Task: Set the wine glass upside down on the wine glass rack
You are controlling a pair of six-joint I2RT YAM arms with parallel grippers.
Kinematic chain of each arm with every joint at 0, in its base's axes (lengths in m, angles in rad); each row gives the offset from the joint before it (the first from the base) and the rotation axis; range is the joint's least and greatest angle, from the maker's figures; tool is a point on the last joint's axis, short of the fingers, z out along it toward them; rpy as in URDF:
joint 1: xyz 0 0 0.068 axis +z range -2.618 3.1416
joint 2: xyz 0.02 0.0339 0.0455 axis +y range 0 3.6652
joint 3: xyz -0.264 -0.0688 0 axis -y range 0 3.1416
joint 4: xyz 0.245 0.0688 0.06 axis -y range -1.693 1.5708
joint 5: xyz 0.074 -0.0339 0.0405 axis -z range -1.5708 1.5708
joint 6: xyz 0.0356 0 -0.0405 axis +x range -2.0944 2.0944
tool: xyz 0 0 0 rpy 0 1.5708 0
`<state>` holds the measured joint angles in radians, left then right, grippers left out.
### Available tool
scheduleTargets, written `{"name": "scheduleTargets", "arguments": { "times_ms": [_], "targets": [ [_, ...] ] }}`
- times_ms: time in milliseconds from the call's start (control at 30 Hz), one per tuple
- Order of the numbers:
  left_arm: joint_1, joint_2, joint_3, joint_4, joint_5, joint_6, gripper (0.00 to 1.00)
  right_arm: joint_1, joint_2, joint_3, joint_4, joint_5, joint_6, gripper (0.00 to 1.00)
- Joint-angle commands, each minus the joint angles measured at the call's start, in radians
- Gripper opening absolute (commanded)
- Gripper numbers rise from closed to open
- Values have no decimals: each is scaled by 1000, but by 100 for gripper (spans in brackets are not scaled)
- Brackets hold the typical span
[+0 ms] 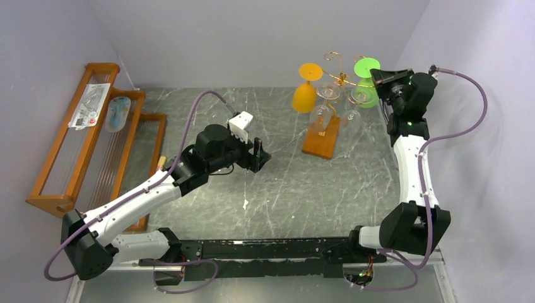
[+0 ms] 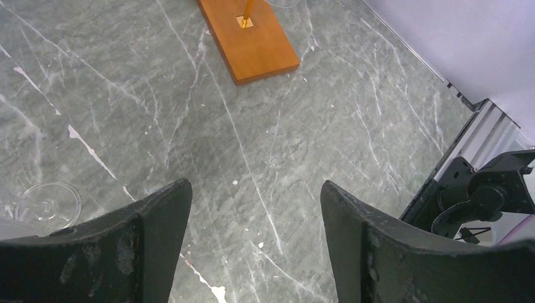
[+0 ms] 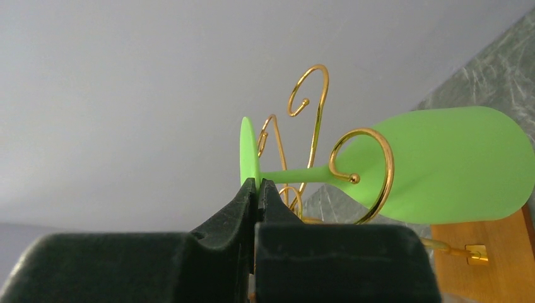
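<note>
The green wine glass (image 1: 365,93) hangs upside down at the wine glass rack (image 1: 340,77), a gold wire stand on an orange-brown wooden base (image 1: 320,139). In the right wrist view its stem (image 3: 296,174) passes behind a gold scroll hook (image 3: 386,165), with the bowl (image 3: 454,164) to the right. My right gripper (image 3: 259,184) is shut on the rim of the glass's flat foot (image 3: 248,151). My left gripper (image 1: 262,154) hovers open over the marble table, left of the rack base (image 2: 249,38), holding nothing.
An orange glass (image 1: 305,95) and two clear glasses (image 1: 325,117) hang on the same rack. A large slatted wooden rack (image 1: 94,145) with packets stands at the far left. A clear round glass foot (image 2: 47,202) shows at the left wrist view's lower left.
</note>
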<state>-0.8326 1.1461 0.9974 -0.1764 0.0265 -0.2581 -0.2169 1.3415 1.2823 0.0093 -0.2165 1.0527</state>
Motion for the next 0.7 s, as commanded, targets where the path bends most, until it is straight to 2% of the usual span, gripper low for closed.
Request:
{"name": "scheduleTargets", "arguments": {
  "times_ms": [0,367,667],
  "targets": [
    [7,-24,-14,26,-21,2,79,-12,-42,1,-54,5,13,0],
    [8,-23,-19,27,-16,-5,79,-22,-74,37,-191,87,6,0],
    [9,-12,-18,28,-19,-2,78,-40,-83,-13,-110,162,19,0]
  ]
}}
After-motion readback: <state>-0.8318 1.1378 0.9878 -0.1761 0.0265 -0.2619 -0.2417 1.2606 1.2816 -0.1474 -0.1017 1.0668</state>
